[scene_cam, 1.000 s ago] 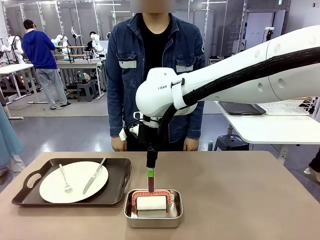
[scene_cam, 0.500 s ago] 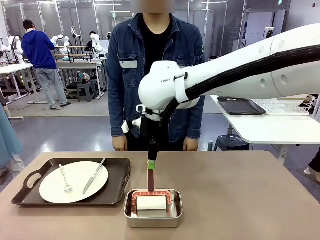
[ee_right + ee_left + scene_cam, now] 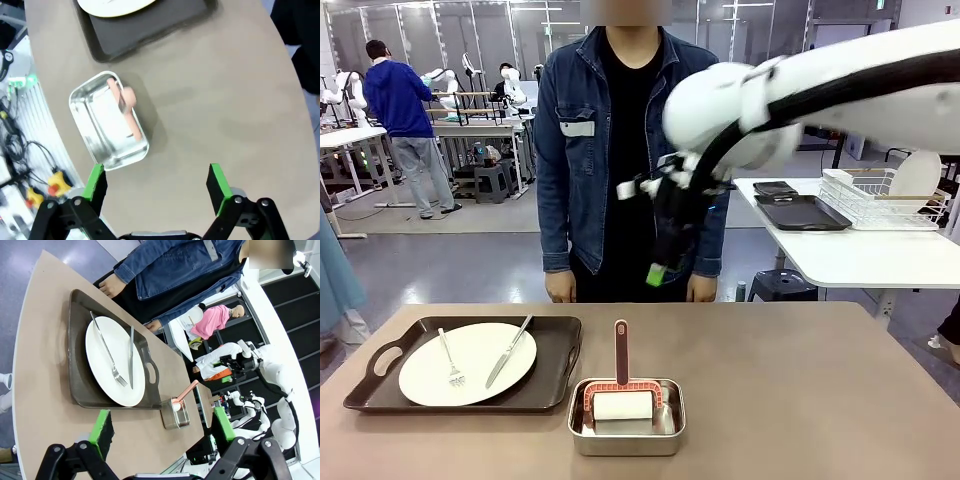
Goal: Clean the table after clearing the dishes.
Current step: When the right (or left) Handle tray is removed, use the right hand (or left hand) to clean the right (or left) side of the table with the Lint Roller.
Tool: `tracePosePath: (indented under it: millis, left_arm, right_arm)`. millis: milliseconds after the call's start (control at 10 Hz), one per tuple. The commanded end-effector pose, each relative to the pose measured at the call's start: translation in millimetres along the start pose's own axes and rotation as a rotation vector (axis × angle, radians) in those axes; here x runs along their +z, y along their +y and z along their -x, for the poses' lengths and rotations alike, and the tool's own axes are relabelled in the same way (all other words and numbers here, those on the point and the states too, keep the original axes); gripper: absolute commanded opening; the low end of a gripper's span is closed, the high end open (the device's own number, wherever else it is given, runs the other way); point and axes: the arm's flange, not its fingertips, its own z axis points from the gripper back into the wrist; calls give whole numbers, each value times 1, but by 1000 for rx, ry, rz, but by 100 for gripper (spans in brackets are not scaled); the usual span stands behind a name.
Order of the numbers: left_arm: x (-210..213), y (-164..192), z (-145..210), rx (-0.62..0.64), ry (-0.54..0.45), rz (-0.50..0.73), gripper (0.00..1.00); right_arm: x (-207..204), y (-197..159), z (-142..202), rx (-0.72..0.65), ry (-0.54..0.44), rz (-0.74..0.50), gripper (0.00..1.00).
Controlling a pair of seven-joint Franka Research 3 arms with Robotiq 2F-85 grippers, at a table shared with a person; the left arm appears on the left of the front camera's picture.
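One second on, our right end effector [image 3: 658, 268] hangs open, empty, clear of the rectangular steel pan [image 3: 626, 445], having released the pink-handled roller [image 3: 623, 404] unused.

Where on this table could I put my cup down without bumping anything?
The whole right half of the table is bare, from the steel pan to the right edge. So is the far strip behind the pan. The left is crowded: the tray with its plate sits close beside the pan. The right claw hangs above the middle.
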Motion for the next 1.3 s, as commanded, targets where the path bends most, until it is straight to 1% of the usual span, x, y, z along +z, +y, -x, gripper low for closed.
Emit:
tracePosePath:
  millis: [0, 100, 200, 300, 400, 500, 700, 900, 1000, 1100, 1200]
  left_arm:
    - [2, -1, 1, -5, -2, 2, 100]
    - [2, -1, 1, -5, -2, 2, 100]
    - [2, -1, 1, -5, -2, 2, 100]
    - [2, -1, 1, -5, -2, 2, 100]
    - [2, -1, 1, -5, -2, 2, 100]
    - [2, -1, 1, -5, -2, 2, 100]
    - [2, -1, 1, -5, -2, 2, 100]
    - [2, -1, 1, -5, -2, 2, 100]
    - [2, -1, 1, -5, -2, 2, 100]
    - [2, -1, 1, -5, -2, 2, 100]
    - [2, -1, 1, -5, -2, 2, 100]
  right_arm:
    - [38, 14, 77, -178, -178, -21, 100]
    - [57, 18, 104, -256, -241, -8, 100]
    - [67, 25, 127, -317, -276, -1, 100]
    - [78, 28, 155, -349, -312, -3, 100]
    - [91, 25, 195, -411, -370, 6, 100]
    - [96, 23, 221, -446, -405, 3, 100]
    - [104, 23, 299, -481, -534, -54, 100]
    - [111, 5, 367, -579, -601, -68, 100]
    - [114, -12, 404, -627, -662, -84, 100]
    - [114, -31, 428, -649, -685, -108, 100]
    - [113, -52, 445, -680, -675, -129, 100]
